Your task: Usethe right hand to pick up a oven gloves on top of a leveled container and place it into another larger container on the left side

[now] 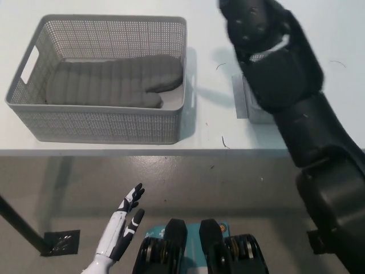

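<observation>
The grey quilted oven glove [114, 85] lies flat inside the large grey mesh basket [97, 125] on the left of the white table. My black right arm rises from the bottom right, and its hand [251, 23] is up at the top edge, to the right of the basket and apart from the glove. The hand's shape is too dark to read. The smaller grey container [242, 101] is mostly hidden under that arm; only its left edge shows. My white left hand [122, 228] rests low at the bottom left, below the table edge, open and holding nothing.
The table's front edge [171, 152] runs across the middle of the picture, with grey floor below it. A small dark plate [60, 242] lies on the floor at the lower left. Bare white tabletop [211, 97] separates the basket from the small container.
</observation>
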Controlling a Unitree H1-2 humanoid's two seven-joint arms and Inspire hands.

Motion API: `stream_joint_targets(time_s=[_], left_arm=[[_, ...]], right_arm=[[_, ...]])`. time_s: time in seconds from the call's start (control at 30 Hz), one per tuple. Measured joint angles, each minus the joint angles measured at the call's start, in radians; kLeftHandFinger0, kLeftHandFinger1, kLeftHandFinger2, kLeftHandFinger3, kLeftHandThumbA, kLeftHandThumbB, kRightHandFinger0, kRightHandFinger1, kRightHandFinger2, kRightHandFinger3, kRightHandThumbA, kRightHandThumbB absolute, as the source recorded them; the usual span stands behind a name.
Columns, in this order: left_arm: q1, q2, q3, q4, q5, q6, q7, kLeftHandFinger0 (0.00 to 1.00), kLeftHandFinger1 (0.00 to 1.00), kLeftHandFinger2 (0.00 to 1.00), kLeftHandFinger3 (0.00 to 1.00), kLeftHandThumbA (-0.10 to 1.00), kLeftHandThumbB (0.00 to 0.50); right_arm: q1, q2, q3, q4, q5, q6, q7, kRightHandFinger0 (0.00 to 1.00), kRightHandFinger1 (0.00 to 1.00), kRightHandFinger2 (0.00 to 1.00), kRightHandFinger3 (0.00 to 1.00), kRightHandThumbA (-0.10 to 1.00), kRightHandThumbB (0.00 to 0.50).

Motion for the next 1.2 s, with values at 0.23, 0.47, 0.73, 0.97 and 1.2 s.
stream_joint_targets(time_s=[0.23,0.47,0.73,0.97,1.2], left_arm=[[0.0,0.0,-0.001,0.011,0.0,0.0,0.0,1.0,1.0,1.0,1.0,1.0,0.048],[0.0,-0.001,-0.001,0.031,0.001,0.0,0.0,1.0,1.0,1.0,1.0,1.0,0.044],[0.0,-0.001,-0.001,0.033,0.001,0.0,0.0,1.0,1.0,1.0,1.0,1.0,0.039],[-0.002,0.001,-0.002,0.033,0.006,0.0,0.0,1.0,1.0,1.0,1.0,1.0,0.034],[-0.002,0.001,-0.002,0.032,0.012,0.0,0.0,1.0,1.0,1.0,1.0,1.0,0.027]], right_arm=[[0.228,-0.094,-0.052,-0.253,0.018,0.004,0.011,1.0,1.0,1.0,1.0,1.0,0.299],[0.531,-0.165,-0.079,-0.495,0.025,-0.003,0.013,1.0,1.0,1.0,1.0,1.0,0.236],[0.923,-0.169,-0.057,-0.747,0.022,-0.076,0.011,1.0,1.0,1.0,1.0,1.0,0.277],[1.208,-0.144,0.069,-0.709,0.051,-0.202,-0.005,1.0,1.0,1.0,1.0,1.0,0.217],[1.217,-0.125,0.073,-0.451,0.128,-0.224,0.001,1.0,1.0,1.0,1.0,1.0,0.209]])
